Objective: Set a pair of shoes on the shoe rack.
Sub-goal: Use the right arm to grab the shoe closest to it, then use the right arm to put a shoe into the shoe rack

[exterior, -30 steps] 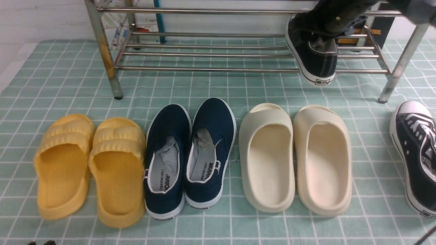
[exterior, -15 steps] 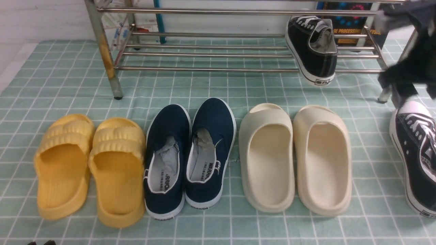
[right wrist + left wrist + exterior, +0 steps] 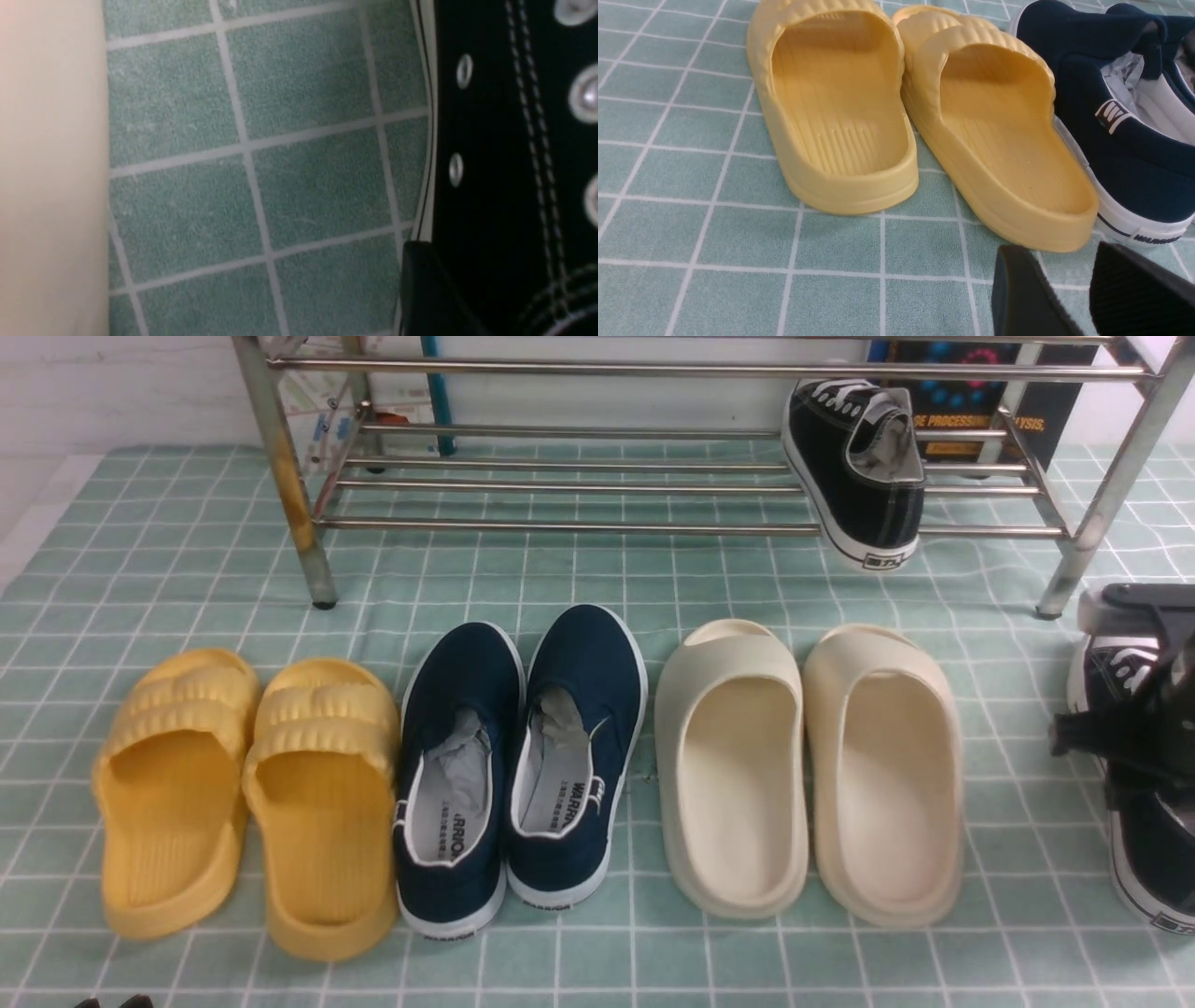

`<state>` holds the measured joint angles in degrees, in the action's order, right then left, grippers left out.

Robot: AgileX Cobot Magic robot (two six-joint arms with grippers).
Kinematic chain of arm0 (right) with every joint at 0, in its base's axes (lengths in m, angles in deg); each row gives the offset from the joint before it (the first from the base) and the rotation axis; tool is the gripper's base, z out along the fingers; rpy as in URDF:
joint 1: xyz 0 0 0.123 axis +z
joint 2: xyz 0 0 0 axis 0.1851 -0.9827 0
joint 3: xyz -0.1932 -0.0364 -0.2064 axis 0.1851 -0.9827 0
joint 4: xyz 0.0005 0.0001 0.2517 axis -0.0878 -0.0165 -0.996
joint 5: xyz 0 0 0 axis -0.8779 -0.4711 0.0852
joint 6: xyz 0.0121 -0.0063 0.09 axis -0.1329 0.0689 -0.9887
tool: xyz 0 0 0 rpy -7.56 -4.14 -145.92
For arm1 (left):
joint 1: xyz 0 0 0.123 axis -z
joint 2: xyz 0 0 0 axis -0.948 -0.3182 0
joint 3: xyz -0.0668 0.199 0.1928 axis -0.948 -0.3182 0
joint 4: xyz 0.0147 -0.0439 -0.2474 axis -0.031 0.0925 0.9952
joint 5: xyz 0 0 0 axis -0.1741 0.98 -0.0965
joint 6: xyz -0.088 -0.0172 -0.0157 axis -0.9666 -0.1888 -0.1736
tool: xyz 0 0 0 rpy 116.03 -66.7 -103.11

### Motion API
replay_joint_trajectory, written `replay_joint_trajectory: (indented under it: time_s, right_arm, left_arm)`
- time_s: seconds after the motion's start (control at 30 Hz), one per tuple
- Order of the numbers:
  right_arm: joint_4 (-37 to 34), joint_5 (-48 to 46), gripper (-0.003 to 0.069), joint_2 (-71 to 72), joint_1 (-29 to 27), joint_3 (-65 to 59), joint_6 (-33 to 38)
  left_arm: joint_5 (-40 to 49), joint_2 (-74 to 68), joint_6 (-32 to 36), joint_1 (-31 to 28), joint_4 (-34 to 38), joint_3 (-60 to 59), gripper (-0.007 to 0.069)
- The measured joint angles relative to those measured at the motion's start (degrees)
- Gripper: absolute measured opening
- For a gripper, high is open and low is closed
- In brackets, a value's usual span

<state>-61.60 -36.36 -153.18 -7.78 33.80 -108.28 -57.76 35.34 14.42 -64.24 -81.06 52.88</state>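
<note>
Front view: my right gripper (image 3: 1134, 719) sits over the floor sneaker (image 3: 1158, 868) at the right edge, grip unclear; cream slide (image 3: 882, 765) close beside, shoe rack (image 3: 1109, 495) leg ahead, bare cloth (image 3: 999, 588) between.

Right gripper (image 3: 1131, 705) low, far right, jaws unclear; left gripper (image 3: 1069, 298) low, jaws parted

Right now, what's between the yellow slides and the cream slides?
The pair of navy slip-on shoes, side by side on the checked cloth; the front view shows this.
</note>
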Motion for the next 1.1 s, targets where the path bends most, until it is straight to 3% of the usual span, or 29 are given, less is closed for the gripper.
replay_joint_trajectory:
  time_s: [0.23, 0.4, 0.63, 0.93, 1.1]
  right_arm:
    - [0.06, -1.45, 0.0043, -0.42, 1.25, 0.19, 4.75]
    - [-1.81, -8.71, 0.0031, 6.35, 3.79, 0.21, 9.81]
    - [-5.88, -10.16, 0.0031, 10.45, 4.53, 6.04, 15.04]
    - [-7.34, -10.18, 0.0031, -1.57, 4.53, 22.7, 17.21]
    - [-7.41, -13.49, 0.0031, -12.94, 4.53, 40.32, 19.25]
  left_arm:
    - [0.0, 0.0, 0.0, 0.0, 0.0, 0.0, 0.0239]
    - [0.0, 0.0, 0.0, 0.0, 0.0, 0.0, 0.0239]
    - [0.0, 0.0, 0.0, 0.0, 0.0, 0.0, 0.0239]
    - [0.0, 0.0, 0.0, 0.0, 0.0, 0.0, 0.0239]
    - [0.0, 0.0, 0.0, 0.0, 0.0, 0.0, 0.0239]
